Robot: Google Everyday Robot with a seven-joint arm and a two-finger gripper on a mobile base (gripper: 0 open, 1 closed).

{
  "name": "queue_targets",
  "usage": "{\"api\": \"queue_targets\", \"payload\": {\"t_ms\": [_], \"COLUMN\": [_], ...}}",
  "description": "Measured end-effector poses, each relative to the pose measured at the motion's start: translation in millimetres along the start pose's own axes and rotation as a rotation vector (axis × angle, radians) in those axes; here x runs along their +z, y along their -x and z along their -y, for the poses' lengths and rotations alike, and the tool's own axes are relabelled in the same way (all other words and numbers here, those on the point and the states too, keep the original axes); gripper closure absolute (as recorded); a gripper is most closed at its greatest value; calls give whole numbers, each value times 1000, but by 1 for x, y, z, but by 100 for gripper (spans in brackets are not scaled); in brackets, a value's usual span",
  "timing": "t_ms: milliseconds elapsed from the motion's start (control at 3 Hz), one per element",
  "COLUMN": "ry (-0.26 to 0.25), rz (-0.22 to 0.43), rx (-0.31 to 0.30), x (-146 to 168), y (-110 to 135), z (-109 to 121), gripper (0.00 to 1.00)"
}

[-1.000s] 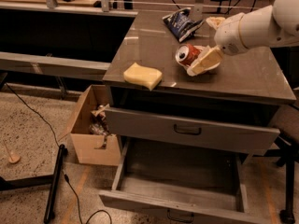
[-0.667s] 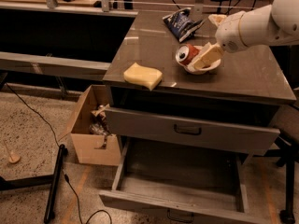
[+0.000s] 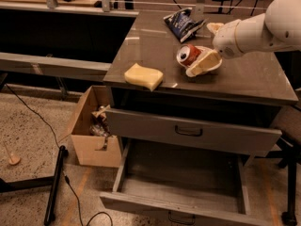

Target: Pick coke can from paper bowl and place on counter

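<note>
Nothing done yet. Coke can (image 3: pixel 189 54) lies on side in paper bowl (image 3: pixel 219 59), upper right of frame, on counter (image 3: pixel 244 79). Gripper (image 3: pixel 201 49) at bowl, fingers (image 3: pixel 204 64) spread, can not pinched. Grasp, lift, placing left.

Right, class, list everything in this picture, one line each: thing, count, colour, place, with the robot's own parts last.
coke can: one, red, on its side in the paper bowl
paper bowl: one, white, on the counter, right of middle
counter: one, grey-brown, centre
chip bag: one, blue and white, counter's back edge
sponge: one, yellow, counter's front left edge
upper drawer: one, grey, under the counter
lower drawer: one, grey, pulled out
cardboard box: one, tan, left of the lower drawer
arm: one, white, from the right
gripper: one, cream, at the paper bowl beside the coke can
</note>
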State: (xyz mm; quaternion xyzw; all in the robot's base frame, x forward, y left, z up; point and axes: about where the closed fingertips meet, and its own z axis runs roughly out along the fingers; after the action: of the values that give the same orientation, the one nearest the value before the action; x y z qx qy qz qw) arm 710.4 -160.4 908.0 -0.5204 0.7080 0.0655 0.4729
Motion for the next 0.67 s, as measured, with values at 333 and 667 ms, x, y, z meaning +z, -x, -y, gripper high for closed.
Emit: {"api": "queue_targets", "payload": {"t_ms": [333, 667], "ry": [29, 57], "rz": [-2, -4], "rx": [12, 12], "x": [10, 20], "y": [-4, -5], "z": [-7, -12], "gripper": [18, 41]}}
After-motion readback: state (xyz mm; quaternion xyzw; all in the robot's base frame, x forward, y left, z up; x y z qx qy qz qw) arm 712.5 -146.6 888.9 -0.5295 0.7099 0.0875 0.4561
